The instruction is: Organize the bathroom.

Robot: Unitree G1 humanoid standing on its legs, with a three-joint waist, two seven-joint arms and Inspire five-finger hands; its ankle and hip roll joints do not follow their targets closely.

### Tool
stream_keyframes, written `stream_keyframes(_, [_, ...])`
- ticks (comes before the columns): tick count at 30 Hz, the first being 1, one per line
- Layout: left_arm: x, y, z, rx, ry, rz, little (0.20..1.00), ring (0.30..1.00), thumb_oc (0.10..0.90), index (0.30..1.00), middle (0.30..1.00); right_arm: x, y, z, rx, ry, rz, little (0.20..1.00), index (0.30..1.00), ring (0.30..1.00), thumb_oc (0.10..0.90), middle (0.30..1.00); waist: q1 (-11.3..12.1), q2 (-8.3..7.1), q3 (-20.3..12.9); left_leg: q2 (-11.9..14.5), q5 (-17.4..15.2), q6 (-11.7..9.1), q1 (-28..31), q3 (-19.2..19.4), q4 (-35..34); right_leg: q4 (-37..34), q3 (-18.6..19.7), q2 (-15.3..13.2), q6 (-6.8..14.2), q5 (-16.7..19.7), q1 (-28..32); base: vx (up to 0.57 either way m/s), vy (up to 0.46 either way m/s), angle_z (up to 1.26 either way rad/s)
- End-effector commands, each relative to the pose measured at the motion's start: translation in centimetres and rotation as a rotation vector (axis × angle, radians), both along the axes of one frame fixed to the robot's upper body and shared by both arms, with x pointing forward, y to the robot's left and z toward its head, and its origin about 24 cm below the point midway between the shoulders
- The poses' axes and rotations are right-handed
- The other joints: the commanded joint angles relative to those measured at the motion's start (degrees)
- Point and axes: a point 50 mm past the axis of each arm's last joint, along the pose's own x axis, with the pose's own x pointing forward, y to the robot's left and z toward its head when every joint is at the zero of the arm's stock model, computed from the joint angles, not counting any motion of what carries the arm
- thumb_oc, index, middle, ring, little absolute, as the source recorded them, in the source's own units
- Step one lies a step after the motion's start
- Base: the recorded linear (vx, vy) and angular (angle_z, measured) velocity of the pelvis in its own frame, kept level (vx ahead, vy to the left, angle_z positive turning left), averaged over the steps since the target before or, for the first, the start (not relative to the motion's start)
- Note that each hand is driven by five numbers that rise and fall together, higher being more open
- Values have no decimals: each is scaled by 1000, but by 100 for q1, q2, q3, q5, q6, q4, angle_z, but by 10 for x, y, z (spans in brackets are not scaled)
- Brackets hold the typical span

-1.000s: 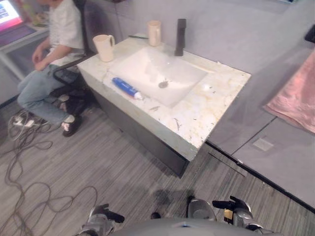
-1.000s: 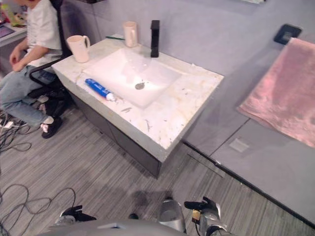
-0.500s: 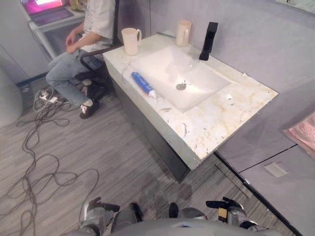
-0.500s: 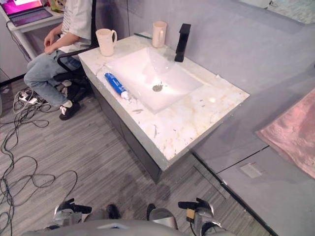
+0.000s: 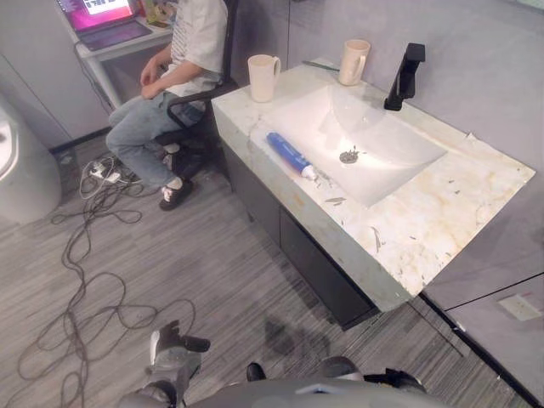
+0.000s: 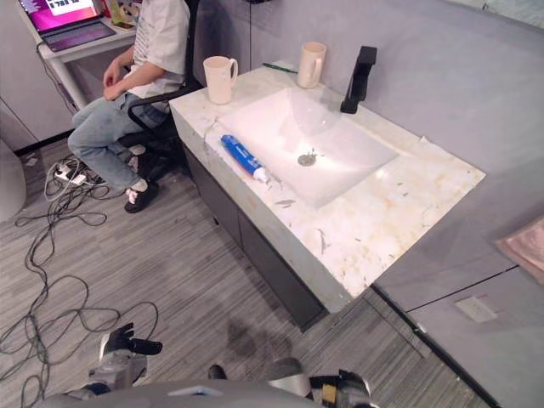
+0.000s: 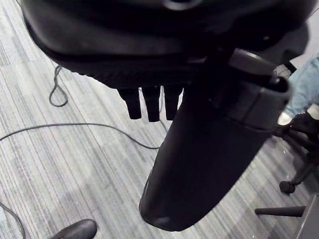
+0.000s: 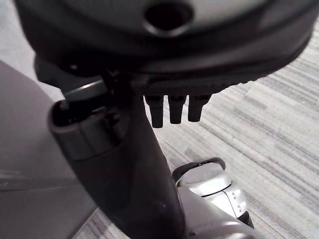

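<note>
A marble vanity counter (image 5: 442,221) with a white sink (image 5: 374,144) stands ahead by the grey wall. A blue toothpaste tube (image 5: 289,153) lies on the counter's front strip beside the sink. Two cream cups stand on it: one (image 5: 263,76) at the left corner, one (image 5: 354,61) at the back next to a black faucet (image 5: 406,75). A thin green stick (image 6: 279,67) lies left of the back cup. My left hand (image 5: 174,348) and right hand (image 6: 344,387) hang low over the floor, far from the counter. Both are open and hold nothing, with straight fingers (image 7: 149,102) and thumb (image 8: 124,169).
A person (image 5: 183,68) sits on a black chair (image 5: 200,119) just left of the counter, at a desk with a laptop (image 5: 102,17). Cables (image 5: 76,280) sprawl over the striped floor on the left. A pink towel's edge (image 6: 525,246) hangs at the right.
The camera has turned left: the counter sits further right in the picture and more floor, cables and desk show. Both hands stay low and empty.
</note>
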Motion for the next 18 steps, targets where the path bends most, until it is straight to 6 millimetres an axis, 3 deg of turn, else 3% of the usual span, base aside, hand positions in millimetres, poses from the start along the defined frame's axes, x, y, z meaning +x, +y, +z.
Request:
stream_keyframes(1, [11,16,9,56,-67,76,900,900,800,900,900,17,-17,8,-43,-15,83,900,900,900,800,900,-139,269,19,727,-205,-372,-31,233,704,994,257,-162,259,102,-797,61,354,11])
stream_keyframes(2, [10,16,8,57,-60,69,900,900,800,900,900,17,-18,8,-44,-17,82,900,900,900,800,900,-146,290,34,710,-221,-353,-8,261,694,1147,302,-210,258,204,-908,81,325,5])
stream_keyframes(3, [6,17,7,59,-49,67,900,900,800,900,900,16,-22,9,-45,-15,82,900,900,900,800,900,-164,351,98,671,-300,-333,75,278,688,1604,434,-432,227,481,-1135,84,254,6])
stream_keyframes(5, [-1,20,6,69,-38,74,900,900,800,900,900,16,-27,10,-48,-14,102,900,900,900,800,900,-158,467,156,637,-365,-336,164,285,646,1849,579,-523,192,819,-1413,115,287,16])
stream_keyframes(6, [-6,22,5,66,-35,79,900,900,800,900,900,17,-29,11,-55,-12,106,900,900,900,800,900,-183,499,185,572,-396,-315,212,220,623,1952,620,-369,189,835,-1510,202,380,6])
stream_keyframes(7, [-9,23,4,57,-41,74,900,900,800,900,900,17,-29,11,-54,-4,106,900,900,900,800,900,-218,452,185,410,-403,-263,261,131,587,1754,441,36,194,667,-1521,240,359,-8])
stream_keyframes(9, [-10,23,4,64,-48,65,900,900,800,900,900,17,-26,10,-62,9,119,900,900,900,800,900,-234,334,162,201,-399,-210,320,78,536,1204,122,299,166,526,-1383,218,240,-2])
stream_keyframes(10, [-10,23,4,64,-48,65,900,900,800,900,900,17,-26,10,-62,9,119,900,900,900,800,900,-234,334,162,201,-399,-210,320,78,536,1204,122,299,166,526,-1383,176,153,50])
stream_keyframes(12, [-6,20,5,64,-55,42,900,900,800,900,900,14,-21,8,-63,17,110,900,900,900,800,900,-313,81,70,-241,-429,-208,383,-209,450,-17,-109,793,74,622,-1243,312,279,79])
stream_keyframes(13, [-2,17,5,69,-54,19,900,900,800,900,900,7,-16,5,-53,28,73,900,900,900,800,900,-396,-36,-12,-513,-414,-228,426,-587,327,-548,-254,1034,12,880,-1218,336,310,69])
stream_keyframes(15, [-2,16,5,77,-55,-4,900,900,800,900,900,0,-11,2,-32,54,40,900,900,900,800,900,-472,-79,-50,-607,-412,-248,454,-857,297,-678,-276,1154,-47,1014,-1264,202,193,132])
stream_keyframes(18, [-2,14,6,87,-68,-17,900,900,800,900,900,-10,-10,0,-30,77,-26,900,900,900,800,900,-542,-47,-103,-591,-322,-226,423,-1078,229,-611,-44,1217,-140,928,-1192,103,137,96])
